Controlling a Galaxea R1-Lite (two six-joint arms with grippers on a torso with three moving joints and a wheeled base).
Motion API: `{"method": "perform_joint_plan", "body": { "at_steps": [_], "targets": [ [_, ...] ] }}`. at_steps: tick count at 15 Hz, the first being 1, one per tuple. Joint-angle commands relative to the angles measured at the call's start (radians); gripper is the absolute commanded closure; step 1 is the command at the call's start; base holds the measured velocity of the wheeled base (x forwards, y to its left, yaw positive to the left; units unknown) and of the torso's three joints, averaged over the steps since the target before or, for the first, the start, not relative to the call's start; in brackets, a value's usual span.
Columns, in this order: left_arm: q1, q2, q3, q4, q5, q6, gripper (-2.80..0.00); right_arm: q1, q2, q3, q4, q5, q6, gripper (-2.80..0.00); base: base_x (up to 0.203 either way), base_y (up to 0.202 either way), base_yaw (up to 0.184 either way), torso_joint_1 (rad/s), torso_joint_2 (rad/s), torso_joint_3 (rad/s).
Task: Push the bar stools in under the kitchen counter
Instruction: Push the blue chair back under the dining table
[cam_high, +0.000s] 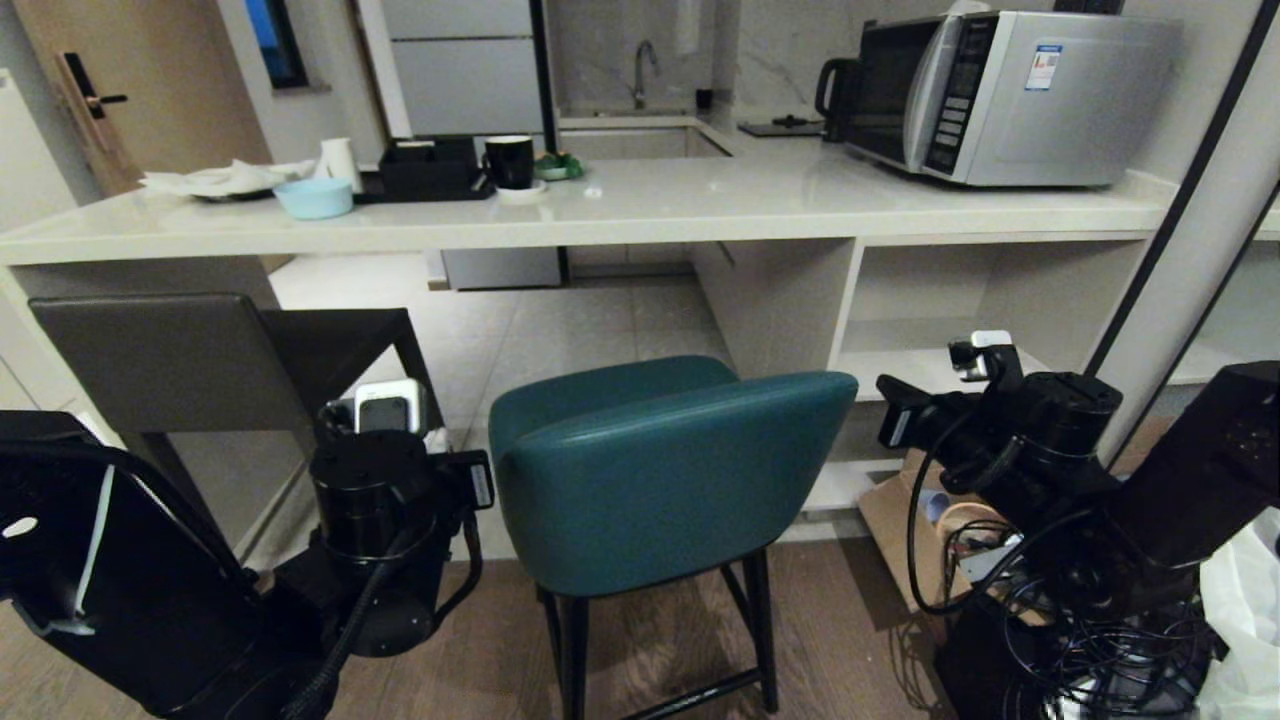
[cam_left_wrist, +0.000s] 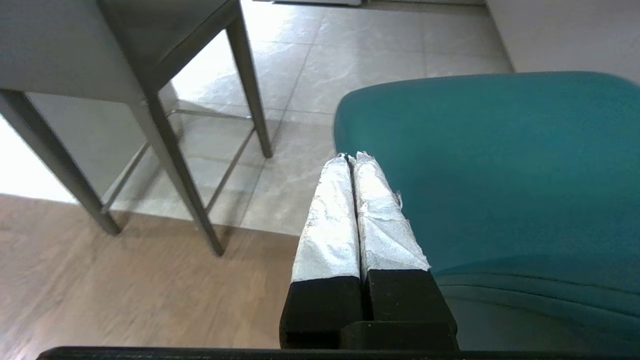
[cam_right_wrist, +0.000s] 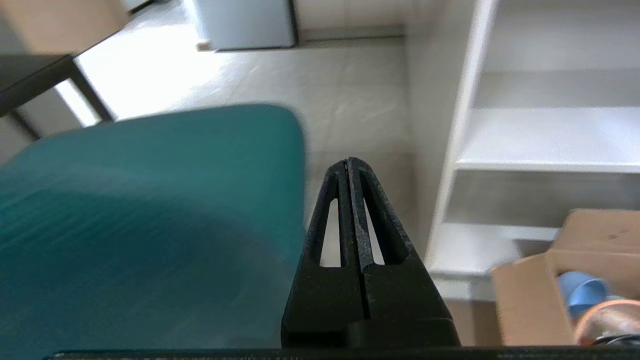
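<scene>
Nearest: left gripper (cam_left_wrist: 352, 159) pressed shut, empty, at left edge of teal stool (cam_high: 660, 470); right gripper (cam_right_wrist: 348, 162) likewise shut, empty, off its right side. Teal stool centre, backrest near, seat just short of counter (cam_high: 700, 205). Grey stool (cam_high: 200, 360) left, partly beneath slab. Far: microwave (cam_high: 1010, 95) on top, right.

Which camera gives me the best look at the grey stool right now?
The head view: it shows the grey stool with its backrest and seat, partly under the kitchen counter. The left wrist view catches only parts of the backrest and seat, and the legs. The right wrist view shows just a dark corner and one leg.
</scene>
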Motion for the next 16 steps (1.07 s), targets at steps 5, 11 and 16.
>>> {"method": "perform_joint_plan", "body": {
  "at_steps": [5,11,16],
  "targets": [
    [-0.084,-0.018,0.054,-0.006,0.004,-0.022,0.00,-0.039,0.169,-0.296,0.118,0.111,0.002,0.00,0.000,0.000,0.000,0.000,0.00,0.000],
    [-0.107,0.018,0.049,-0.006,0.001,-0.064,0.00,0.046,0.157,-0.163,0.055,0.208,0.003,0.00,0.000,0.000,0.000,0.000,0.00,0.000],
    [-0.010,0.022,0.041,-0.006,-0.035,-0.087,0.00,0.121,0.129,0.043,-0.092,0.206,0.006,0.00,0.000,0.000,0.000,0.000,0.00,0.000]
  ]
}}
